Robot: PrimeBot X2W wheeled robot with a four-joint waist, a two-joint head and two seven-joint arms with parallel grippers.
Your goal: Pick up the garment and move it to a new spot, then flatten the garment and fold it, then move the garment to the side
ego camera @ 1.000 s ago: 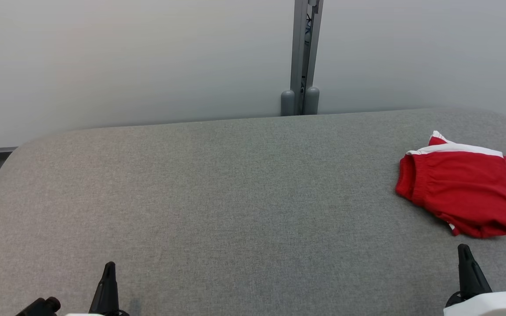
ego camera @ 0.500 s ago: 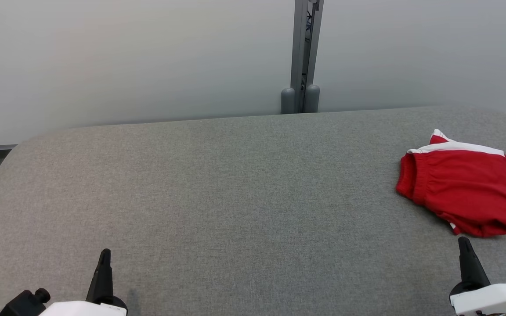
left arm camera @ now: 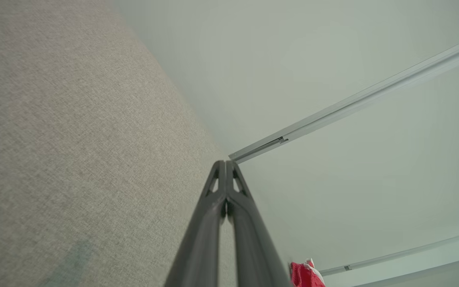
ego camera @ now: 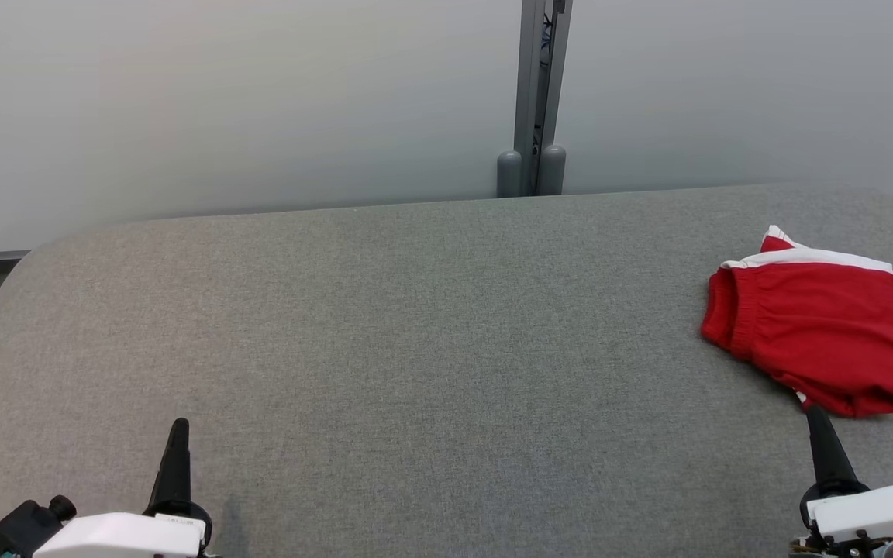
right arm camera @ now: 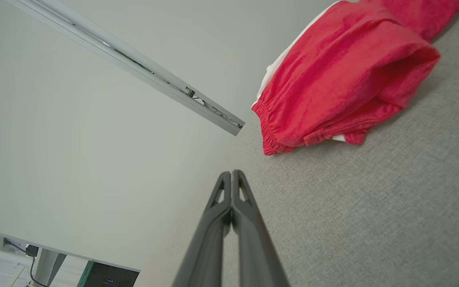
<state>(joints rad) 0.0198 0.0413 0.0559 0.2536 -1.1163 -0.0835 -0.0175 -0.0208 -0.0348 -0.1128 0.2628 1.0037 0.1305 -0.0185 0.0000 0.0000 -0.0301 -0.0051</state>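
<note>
While left hand (ego camera: pixel 180 425) and right hand (ego camera: pixel 812 412) sit clenched, empty: 1 red garment (ego camera: pixel 818 341), bunched at far right of counter (ego camera: pixel 415 349), just beyond right hand; advise opening wide, pinching elastic waistband (ego camera: pixel 735 314), lifting clear

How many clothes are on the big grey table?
1. The red garment lies folded at the table's right side, just past the right gripper's tip; its far end runs off the picture's edge.

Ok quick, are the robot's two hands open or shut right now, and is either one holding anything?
Left hand: closed, holding nothing.
Right hand: closed, holding nothing; the red garment lies apart from it.
</note>
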